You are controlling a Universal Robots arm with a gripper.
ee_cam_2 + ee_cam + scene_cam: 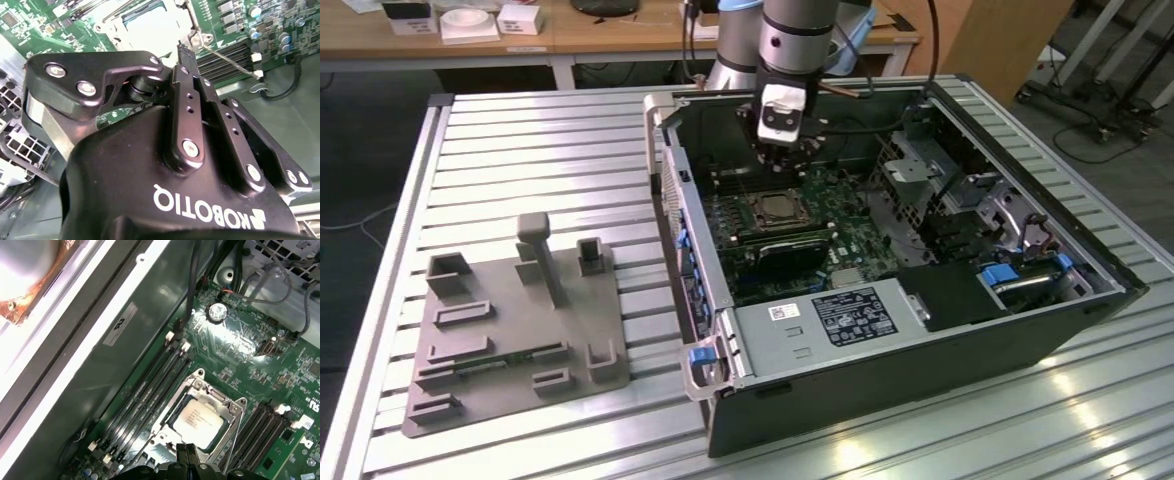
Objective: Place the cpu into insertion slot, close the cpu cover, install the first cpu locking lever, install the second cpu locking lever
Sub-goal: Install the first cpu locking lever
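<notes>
Slatted metal counter (520, 130). Grey fixture plate (507, 330) lies near, on the exterior view's left. Open computer case (881, 380) sits on the exterior view's right, with a grey labelled power supply (841, 320) at its near end. Further in is the green motherboard (841, 255). The insertion slot (778, 210) is mid-board, and the cpu (200, 422) is seated in it, metal face up. The cpu cover (218, 399) is folded down flat, framing the chip. Memory slots (150, 385) run along both sides of the socket. A thin wire locking lever (230, 57) runs out from the socket corner; can't tell if it's latched. The gripper (187, 454) hangs over the socket's edge, jaws pressed together, nothing between them. Far back is a wooden desk (467, 45).
</notes>
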